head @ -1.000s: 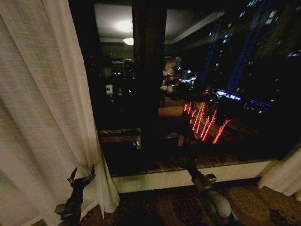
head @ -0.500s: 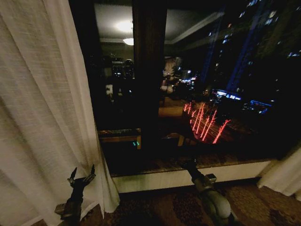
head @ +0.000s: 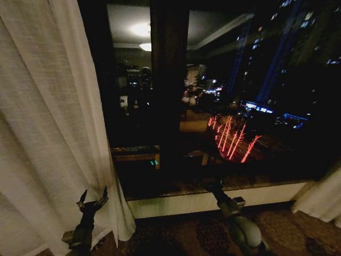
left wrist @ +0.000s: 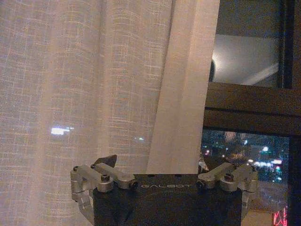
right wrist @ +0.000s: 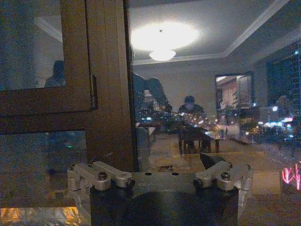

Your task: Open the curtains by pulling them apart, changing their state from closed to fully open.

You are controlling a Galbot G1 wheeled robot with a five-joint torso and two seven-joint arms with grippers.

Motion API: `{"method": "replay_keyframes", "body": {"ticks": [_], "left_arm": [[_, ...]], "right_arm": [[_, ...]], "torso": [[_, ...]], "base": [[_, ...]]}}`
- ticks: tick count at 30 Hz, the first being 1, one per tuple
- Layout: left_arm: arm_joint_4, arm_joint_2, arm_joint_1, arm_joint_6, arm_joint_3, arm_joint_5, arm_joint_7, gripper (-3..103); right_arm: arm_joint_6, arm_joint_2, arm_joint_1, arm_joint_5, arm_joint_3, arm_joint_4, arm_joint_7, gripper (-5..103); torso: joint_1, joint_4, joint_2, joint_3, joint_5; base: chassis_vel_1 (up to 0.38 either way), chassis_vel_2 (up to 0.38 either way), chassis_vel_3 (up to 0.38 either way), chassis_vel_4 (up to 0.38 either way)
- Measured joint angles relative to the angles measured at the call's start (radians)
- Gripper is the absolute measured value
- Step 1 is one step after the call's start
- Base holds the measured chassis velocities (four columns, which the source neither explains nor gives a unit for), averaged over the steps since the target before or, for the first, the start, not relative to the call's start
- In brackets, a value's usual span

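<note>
While the curtains [head: 48, 133] hang with their long axis vertical, pleats running floor to ceiling, you see the left panel gathered to the left of the dark window [head: 224, 96] and the right panel [head: 322, 200] bunched at the window's lower right corner. Your left pincer [head: 93, 198] sits below the window's left edge, fingers spread apart, just beside the left panel's hem edge. Your right pincer [head: 213, 185] rests beneath the window sill [head: 208, 201]; it is open.
</note>
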Motion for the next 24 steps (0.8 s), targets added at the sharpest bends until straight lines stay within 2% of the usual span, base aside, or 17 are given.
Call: {"method": "replay_keyframes", "body": {"ticks": [24], "left_arm": [[0.0, 0.0, 0.0, 0.0, 0.0, 0.0, 0.0, 100]], "right_arm": [[0.0, 0.0, 0.0, 0.0, 0.0, 0.0, 0.0, 100]], "torso": [[0.0, 0.0, 0.0, 0.0, 0.0]], "base": [[0.0, 0.0, 0.0, 0.0]]}}
